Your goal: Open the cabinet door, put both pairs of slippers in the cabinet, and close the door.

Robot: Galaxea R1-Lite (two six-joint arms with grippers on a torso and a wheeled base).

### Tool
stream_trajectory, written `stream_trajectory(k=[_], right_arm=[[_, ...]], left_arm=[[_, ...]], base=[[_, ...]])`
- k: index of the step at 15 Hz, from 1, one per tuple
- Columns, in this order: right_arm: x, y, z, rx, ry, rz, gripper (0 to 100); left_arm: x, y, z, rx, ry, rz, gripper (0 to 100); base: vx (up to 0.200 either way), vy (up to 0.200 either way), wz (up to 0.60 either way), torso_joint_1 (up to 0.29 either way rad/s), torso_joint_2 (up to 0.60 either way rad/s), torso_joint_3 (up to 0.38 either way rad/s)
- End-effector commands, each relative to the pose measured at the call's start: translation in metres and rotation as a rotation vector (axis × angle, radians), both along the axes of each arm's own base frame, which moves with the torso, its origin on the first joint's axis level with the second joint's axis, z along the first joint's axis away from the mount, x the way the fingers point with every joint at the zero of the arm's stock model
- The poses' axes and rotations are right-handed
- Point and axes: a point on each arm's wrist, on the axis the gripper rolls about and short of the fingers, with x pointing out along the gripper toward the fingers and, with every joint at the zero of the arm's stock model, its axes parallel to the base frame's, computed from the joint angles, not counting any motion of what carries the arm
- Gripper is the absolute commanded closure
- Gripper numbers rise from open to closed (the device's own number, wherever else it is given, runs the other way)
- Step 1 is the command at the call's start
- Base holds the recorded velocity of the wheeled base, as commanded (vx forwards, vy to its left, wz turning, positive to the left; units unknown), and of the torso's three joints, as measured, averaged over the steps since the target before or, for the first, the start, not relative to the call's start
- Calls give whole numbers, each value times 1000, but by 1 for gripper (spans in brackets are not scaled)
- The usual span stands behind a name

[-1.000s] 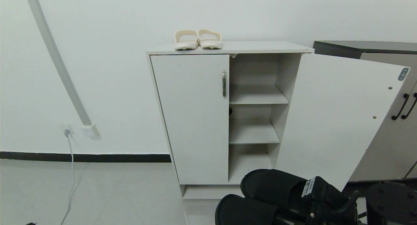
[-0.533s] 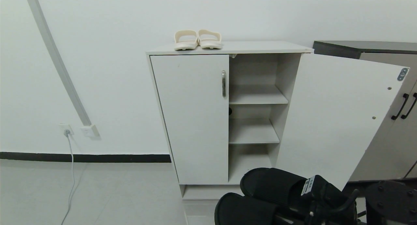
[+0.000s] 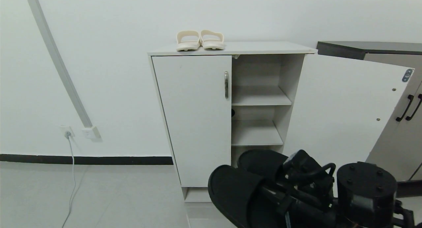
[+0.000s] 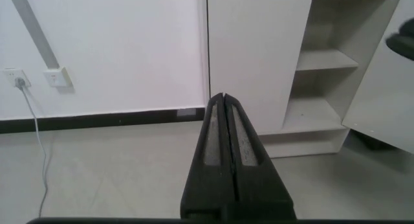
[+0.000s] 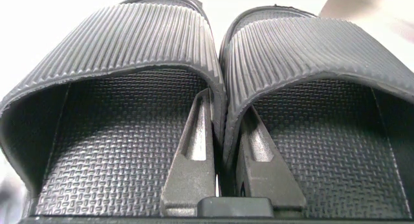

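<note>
The right claw (image 5: 226, 107) is clamped on the black slippers (image 3: 235, 188), low before the open cabinet (image 3: 194, 122). The left claw (image 4: 223, 104) is pressed together, empty. The black slippers could bump a shelf (image 3: 255, 134) edge and slip out. Cream slippers (image 3: 200, 40) sit on top.

White cabinet (image 3: 263, 47) stands against the wall. Its right door (image 3: 339, 115) is swung wide open, showing two shelves (image 3: 260, 96) above a bottom compartment. The left door (image 3: 194, 119) is shut, with its metal handle (image 3: 226, 85) upright at the inner edge. Cream slippers (image 3: 200, 40) sit side by side on the cabinet top, left end. Black slippers (image 3: 230, 188) with ribbed straps are held together off the floor before the open side, adjoining walls pinched in the right hand (image 5: 226, 104)
</note>
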Motion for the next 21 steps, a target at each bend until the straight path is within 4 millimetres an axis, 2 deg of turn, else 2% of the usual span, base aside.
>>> stream_trajectory(k=[1,2,5,7,11,16,19,21], right_arm=[[29,34,-8,46,17,-183,100],[37,42,-10,63,13,-255,100],[74,62,-36,38,-8,-493,100],[86,75,-49,51,-19,-587,100],[84,79,-49,63,-43,-626,100],[85,77,-50,60,-42,-641,100],[91,75,-59,52,-30,-653,100],[95,80,-66,47,-41,-646,100]], left_arm=[[0,0,0,3,1,-7,100],[0,0,0,0,1,-7,100],[0,0,0,-25,0,-2,100],[0,0,0,-23,0,-2,100],[0,0,0,-22,0,-2,100],[0,0,0,-22,0,-3,100],[0,0,0,-22,0,-3,100],[0,0,0,-22,0,-2,100]], base=[[0,0,0,0,0,0],[0,0,0,0,0,0],[0,0,0,0,0,0],[0,0,0,0,0,0],[0,0,0,0,0,0],[0,-200,0,6,1,5],[0,-200,0,1,-1,4],[0,0,0,0,0,0]])
